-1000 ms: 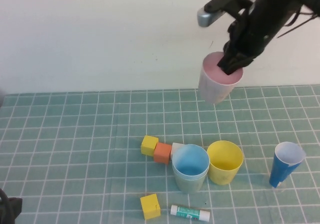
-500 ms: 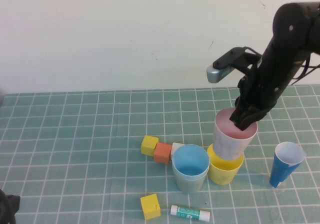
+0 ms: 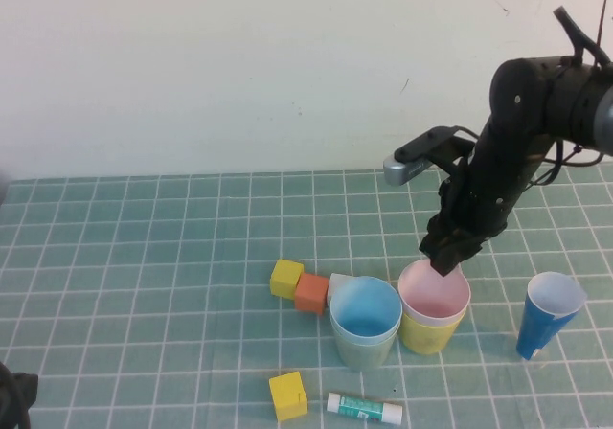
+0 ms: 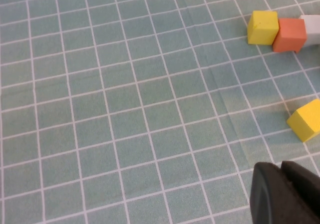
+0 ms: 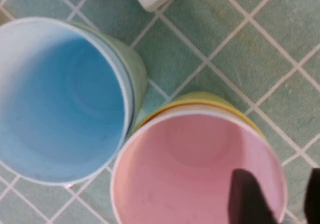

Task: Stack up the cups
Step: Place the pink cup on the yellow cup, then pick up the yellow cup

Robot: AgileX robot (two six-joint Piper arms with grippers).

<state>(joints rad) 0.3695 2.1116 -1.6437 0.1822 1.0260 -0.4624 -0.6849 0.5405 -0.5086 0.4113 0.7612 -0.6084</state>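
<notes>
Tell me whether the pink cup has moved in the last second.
Yes. The pink cup came down from up by the wall and now sits nested in the yellow cup, the right gripper at its rim.

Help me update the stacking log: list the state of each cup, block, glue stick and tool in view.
pink cup: upright, nested in the yellow cup
light blue cup: upright, nested in the pale green cup
dark blue cup: upright, alone
blocks: resting on the mat
glue stick: lying flat
right tool: open, at the pink cup's far rim
left tool: shut, parked high over the mat
</notes>
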